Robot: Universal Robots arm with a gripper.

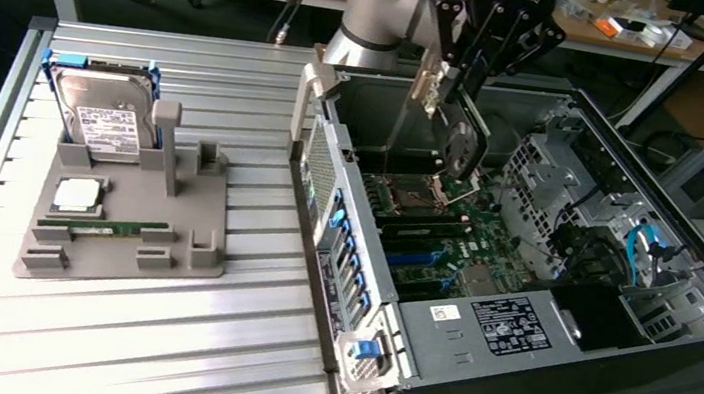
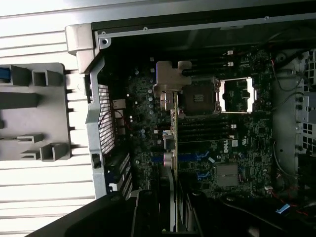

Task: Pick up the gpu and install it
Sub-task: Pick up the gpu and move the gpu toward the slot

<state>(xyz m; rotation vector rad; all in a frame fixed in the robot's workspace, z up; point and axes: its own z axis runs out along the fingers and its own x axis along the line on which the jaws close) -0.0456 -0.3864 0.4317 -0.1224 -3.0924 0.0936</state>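
Gripper: black two-finger gripper (image 1: 471, 71) clamped on card's top edge.
GPU: thin green-brown circuit card w/ dark round fan (image 1: 465, 142), upright, over green motherboard (image 1: 453, 255) inside open grey metal PC case (image 1: 335, 245).
Tray: grey plastic parts tray (image 1: 116, 259), well apart, exterior view's left.

We cannot read the sticker (image 1: 509, 326) on the computer case (image 1: 328, 169); the card (image 2: 169, 187) runs off the picture's edge.

We see the thin silver-bracketed gpu card (image 2: 168, 84) edge-on above the dark green motherboard (image 2: 143, 113) inside the grey metal case (image 2: 94, 123).
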